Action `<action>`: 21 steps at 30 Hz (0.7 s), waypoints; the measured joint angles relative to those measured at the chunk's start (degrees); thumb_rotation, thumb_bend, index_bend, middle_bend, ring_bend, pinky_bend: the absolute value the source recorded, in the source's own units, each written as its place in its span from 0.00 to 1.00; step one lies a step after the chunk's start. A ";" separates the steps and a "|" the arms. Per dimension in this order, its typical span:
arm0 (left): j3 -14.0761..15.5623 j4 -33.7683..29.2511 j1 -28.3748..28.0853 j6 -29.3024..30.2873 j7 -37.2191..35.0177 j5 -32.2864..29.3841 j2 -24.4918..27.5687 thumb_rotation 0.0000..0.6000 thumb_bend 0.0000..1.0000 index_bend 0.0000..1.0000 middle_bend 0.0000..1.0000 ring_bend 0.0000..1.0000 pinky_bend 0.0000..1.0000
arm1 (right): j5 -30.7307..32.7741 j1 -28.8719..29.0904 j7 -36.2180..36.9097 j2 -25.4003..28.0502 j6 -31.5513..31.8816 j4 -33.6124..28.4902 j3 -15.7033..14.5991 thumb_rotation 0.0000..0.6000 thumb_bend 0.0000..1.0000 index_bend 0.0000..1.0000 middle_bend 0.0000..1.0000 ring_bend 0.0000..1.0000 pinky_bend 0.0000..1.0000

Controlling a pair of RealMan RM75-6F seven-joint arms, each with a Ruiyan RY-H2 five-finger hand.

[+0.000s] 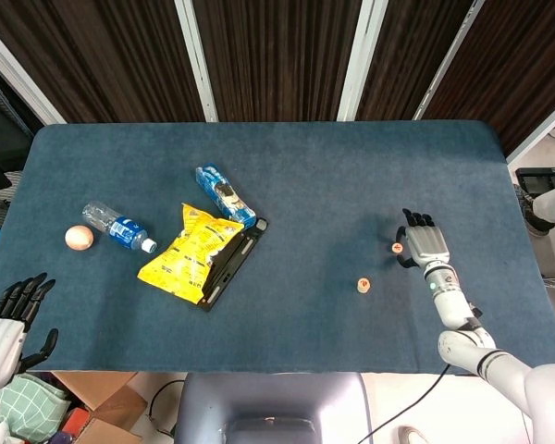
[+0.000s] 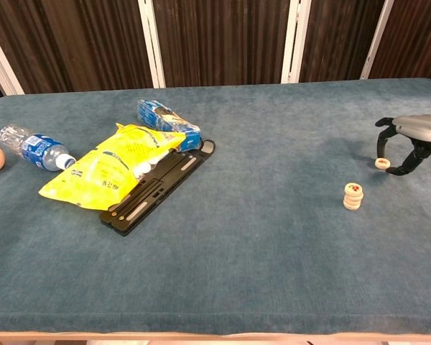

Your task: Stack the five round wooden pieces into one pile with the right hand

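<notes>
Dark slatted panels back a blue felt surface (image 1: 351,176). At its right side the right hand (image 1: 427,246) hangs with fingers (image 2: 385,132) curled down and apart around a single round wooden piece (image 2: 381,163), not yet gripping it. Near it stands a short pile of round wooden pieces (image 2: 353,195). The left hand (image 1: 7,319) waits off the surface's left corner, fingers spread, holding nothing.
</notes>
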 measured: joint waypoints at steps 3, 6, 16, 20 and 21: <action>0.01 -0.07 -0.03 -0.04 0.13 0.03 0.07 1.00 0.48 0.00 0.00 0.02 0.09 | 0.07 0.21 0.16 -0.35 -0.42 0.47 0.18 1.00 0.43 0.56 0.00 0.00 0.00; -0.01 -0.08 -0.02 0.12 0.00 0.12 0.06 1.00 0.48 0.00 0.00 0.02 0.09 | 0.07 0.42 0.19 -0.63 -0.67 0.67 0.32 1.00 0.43 0.57 0.00 0.00 0.00; 0.04 0.04 0.10 0.53 -0.43 0.39 0.12 1.00 0.48 0.00 0.00 0.02 0.09 | 0.50 0.64 -0.89 -1.01 -0.65 0.55 0.58 1.00 0.47 0.62 0.00 0.00 0.00; 0.10 0.07 0.14 0.72 -0.58 0.64 0.12 1.00 0.48 0.00 0.00 0.02 0.09 | 0.07 0.35 -1.09 -0.37 0.68 -1.10 0.58 1.00 0.47 0.63 0.00 0.00 0.00; 0.11 0.07 0.14 0.69 -0.58 0.64 0.13 1.00 0.48 0.00 0.00 0.02 0.09 | -0.18 0.22 -1.11 -0.06 1.21 -1.83 0.57 1.00 0.47 0.63 0.00 0.00 0.00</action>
